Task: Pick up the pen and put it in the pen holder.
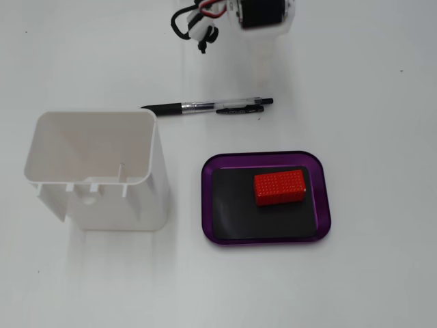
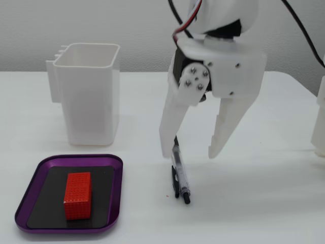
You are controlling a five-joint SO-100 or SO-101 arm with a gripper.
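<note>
A black and clear pen (image 1: 208, 106) lies flat on the white table, just beyond the holder's far rim. It also shows in the other fixed view (image 2: 180, 175), pointing away from the camera. The white rectangular pen holder (image 1: 95, 167) stands upright and empty; it also shows at the back left of the side view (image 2: 89, 94). My white gripper (image 2: 193, 151) hangs open and empty, tips pointing down, just above the table. Its left finger (image 2: 172, 122) sits over the pen's far part. In a fixed view only part of the arm (image 1: 259, 14) shows at the top edge.
A purple tray (image 1: 321, 205) with a black mat holds a red block (image 1: 280, 186), to the right of the holder. The tray (image 2: 30, 198) and block (image 2: 77, 195) lie at the front left in the other fixed view. Another white arm part (image 2: 320, 122) stands at the right edge.
</note>
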